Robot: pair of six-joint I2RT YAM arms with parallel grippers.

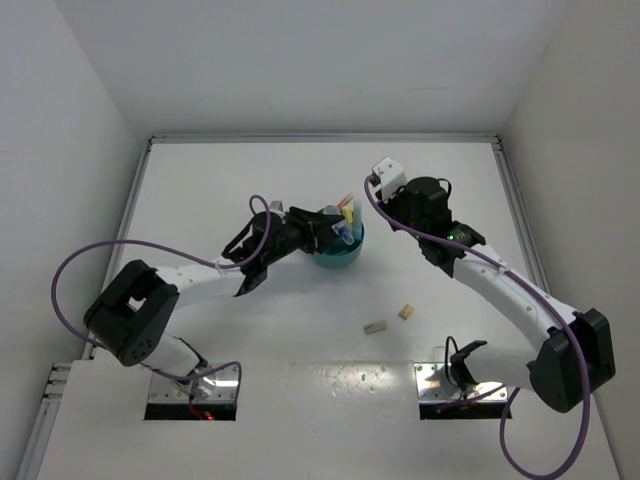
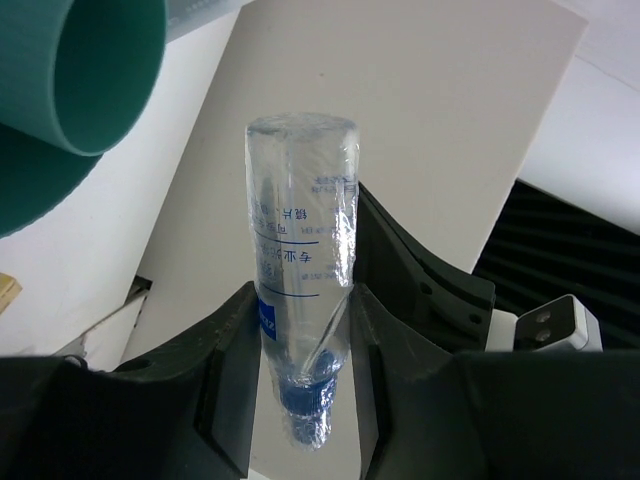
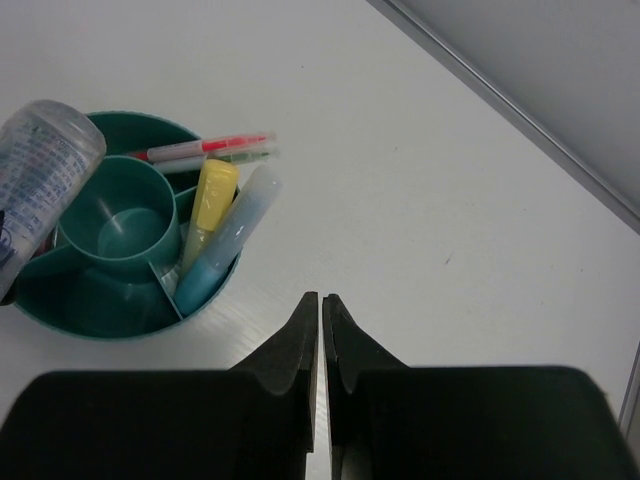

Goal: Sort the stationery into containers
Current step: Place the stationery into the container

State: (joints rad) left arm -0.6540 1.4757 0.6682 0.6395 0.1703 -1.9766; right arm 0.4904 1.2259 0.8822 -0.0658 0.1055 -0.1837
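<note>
White walls (image 1: 300, 60) box in the white table (image 1: 300, 190). The teal organiser (image 1: 342, 262) stands mid-table. My left gripper (image 2: 305, 295) is clamped on a blue-capped clear bottle (image 2: 300, 200) at the organiser's rim. Its long axis runs across my fingers, clear end up, blue end down. My right gripper (image 3: 321, 310) is pressed closed on nothing, over bare table nearby. A yellow marker (image 3: 212, 200), a mint marker (image 3: 228, 245) and two pens (image 3: 205, 147) lean outward from two neighbouring ring compartments. A tan block (image 1: 406, 312) and a grey block (image 1: 375, 327) lie apart, nearer my bases.

Left hand (image 1: 333, 230) holds a clear bottle (image 1: 346, 237) over the teal organiser (image 1: 335, 266) — tan block (image 1: 406, 312), grey block (image 1: 375, 327) loose on the table (image 1: 250, 180)
</note>
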